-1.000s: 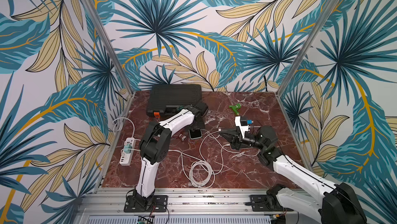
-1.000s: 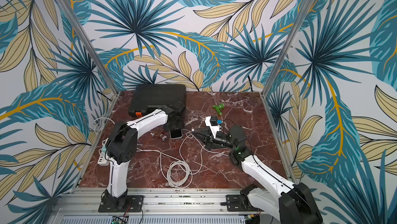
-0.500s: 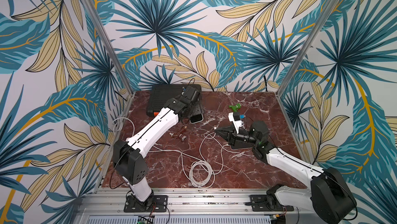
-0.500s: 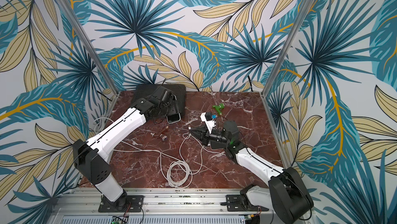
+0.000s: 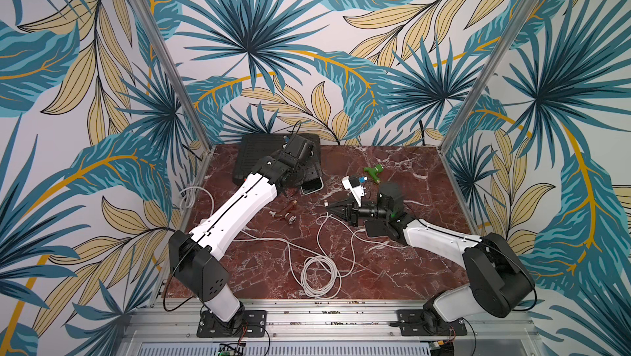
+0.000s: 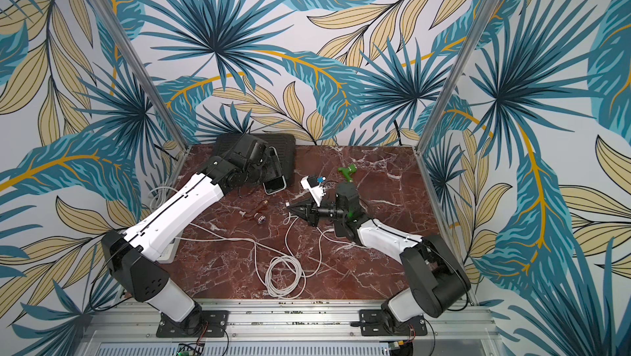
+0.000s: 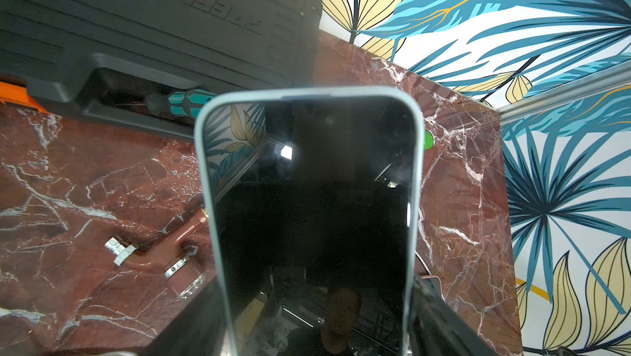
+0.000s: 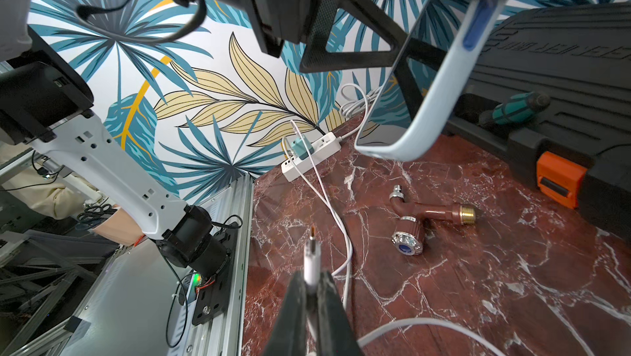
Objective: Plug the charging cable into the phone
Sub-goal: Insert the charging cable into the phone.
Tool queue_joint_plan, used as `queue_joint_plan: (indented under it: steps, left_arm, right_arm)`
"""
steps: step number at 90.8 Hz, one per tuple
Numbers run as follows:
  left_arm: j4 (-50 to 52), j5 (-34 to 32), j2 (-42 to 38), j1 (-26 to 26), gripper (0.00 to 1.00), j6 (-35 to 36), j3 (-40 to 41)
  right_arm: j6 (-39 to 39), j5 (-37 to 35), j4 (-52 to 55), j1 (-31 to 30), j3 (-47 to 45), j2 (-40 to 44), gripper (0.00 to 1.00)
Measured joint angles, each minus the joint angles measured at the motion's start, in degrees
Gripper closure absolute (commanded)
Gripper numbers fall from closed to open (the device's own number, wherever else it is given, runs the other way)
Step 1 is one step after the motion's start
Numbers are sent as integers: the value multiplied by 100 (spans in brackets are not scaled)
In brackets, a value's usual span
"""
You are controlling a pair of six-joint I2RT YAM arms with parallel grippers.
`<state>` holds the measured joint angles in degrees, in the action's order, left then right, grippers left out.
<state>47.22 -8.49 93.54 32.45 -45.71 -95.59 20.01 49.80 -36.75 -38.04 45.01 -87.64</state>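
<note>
"Cable (image 5: 319, 277) – status?"
"Slack coil lies nearest me on the table (image 5: 392, 269); could drag or snag the tap fitting (image 5: 281, 214). Its plug (image 8: 311, 252) sits pinched in my R gripper (image 8: 309, 281), jaws nearly shut, tip poking out."
"Phone (image 8: 426, 98)?"
"Farther out, lifted off the table, tilted, clamped across its width by my L gripper (image 7: 317, 303), jaws wide. Port's not visible. Off-angle push = plug pivots or phone slips, imo."
</note>
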Motion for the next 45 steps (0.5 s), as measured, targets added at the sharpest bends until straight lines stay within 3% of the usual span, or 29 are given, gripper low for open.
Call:
queue_joint_plan:
  steps: [45]
  left_arm:
    - [-127,37,0,26,100,-11,212]
  right_arm:
    - [431,20,98,-59,568,-835,100]
